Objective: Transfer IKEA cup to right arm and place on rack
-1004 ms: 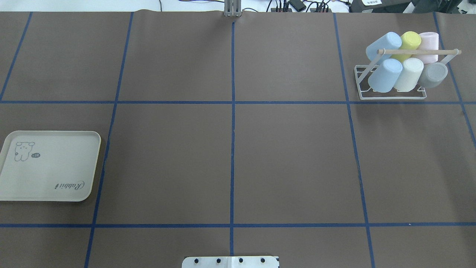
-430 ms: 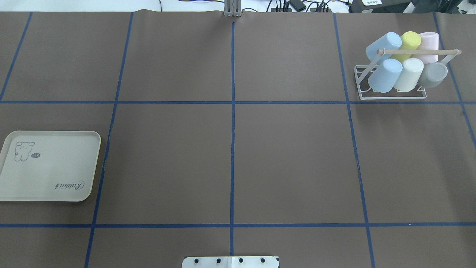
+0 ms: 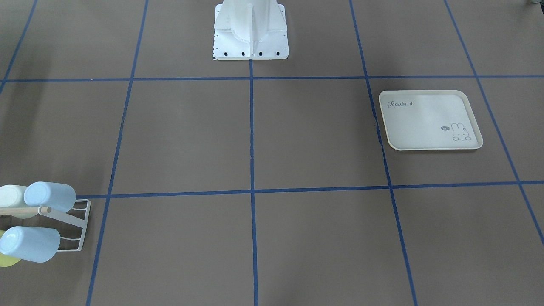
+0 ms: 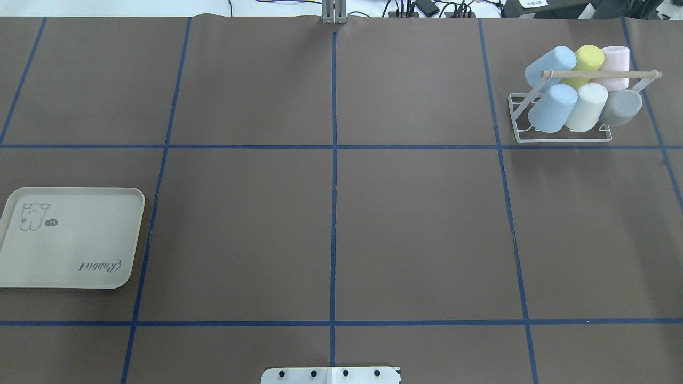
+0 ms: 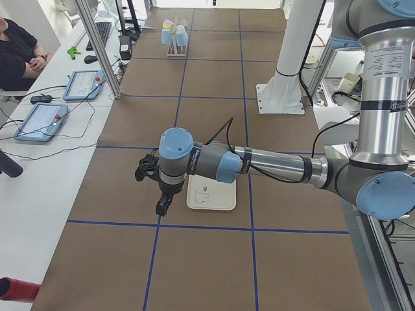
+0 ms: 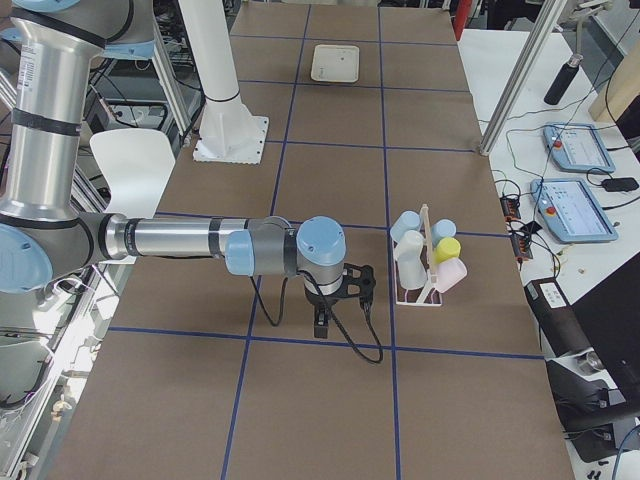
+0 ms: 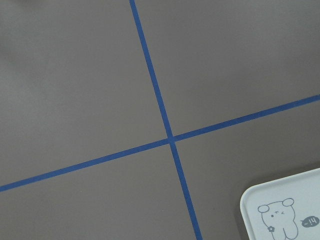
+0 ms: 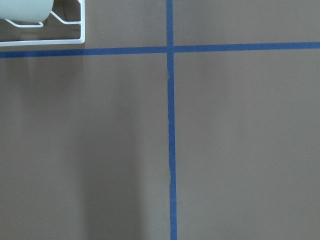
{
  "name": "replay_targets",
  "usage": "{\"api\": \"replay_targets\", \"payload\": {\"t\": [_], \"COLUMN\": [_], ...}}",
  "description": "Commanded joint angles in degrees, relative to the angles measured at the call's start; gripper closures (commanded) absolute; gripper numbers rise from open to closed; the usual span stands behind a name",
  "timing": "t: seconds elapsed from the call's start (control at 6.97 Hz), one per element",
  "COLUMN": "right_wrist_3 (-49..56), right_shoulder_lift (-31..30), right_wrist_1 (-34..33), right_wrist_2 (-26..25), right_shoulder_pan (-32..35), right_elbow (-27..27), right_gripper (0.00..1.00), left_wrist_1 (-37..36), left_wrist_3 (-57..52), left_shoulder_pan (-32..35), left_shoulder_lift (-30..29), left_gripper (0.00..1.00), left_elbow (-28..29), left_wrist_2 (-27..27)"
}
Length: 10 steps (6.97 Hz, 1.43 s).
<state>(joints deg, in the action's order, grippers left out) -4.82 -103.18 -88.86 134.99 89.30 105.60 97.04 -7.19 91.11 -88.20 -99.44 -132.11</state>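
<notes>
The overhead view looks forward and down on the desk (image 4: pixel 421 229), rack (image 4: pixel 600 74) upper right, tray (image 4: pixel 74 240) lower left. The front-facing view faces back from the opposite side, mirroring them. The two side views look along the desk from either end. Both wrist views point straight down, close: the left catches a tray corner lower right, the right a rack corner upper left.

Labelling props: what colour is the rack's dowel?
Pale natural wood; the dowel shows best in the overhead exterior view.
</notes>
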Motion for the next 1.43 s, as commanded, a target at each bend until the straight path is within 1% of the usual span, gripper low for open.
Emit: {"api": "replay_targets", "payload": {"t": [0.0, 1.15, 1.29], "right_wrist_3": [0.0, -0.1, -0.1], "right_shoulder_lift": [0.0, -0.4, -0.6], "right_wrist_1": [0.1, 0.8, 0.8], "right_wrist_2": [0.0, 0.1, 0.9], "right_shoulder_pan": [0.0, 0.0, 0.0], "right_elbow": [0.0, 0.0, 0.0], "right_gripper": [0.00, 0.00, 0.00], "left_wrist_1": [0.0, 0.0, 0.1], "left_wrist_3": [0.0, 0.1, -0.1], "left_shoulder_pan": [0.0, 0.0, 0.0], "left_shoulder_lift": [0.0, -0.4, -0.4], "left_gripper": [0.00, 0.00, 0.00], "left_elbow": [0.1, -0.4, -0.3], "left_wrist_2": [0.0, -0.1, 0.0]}}
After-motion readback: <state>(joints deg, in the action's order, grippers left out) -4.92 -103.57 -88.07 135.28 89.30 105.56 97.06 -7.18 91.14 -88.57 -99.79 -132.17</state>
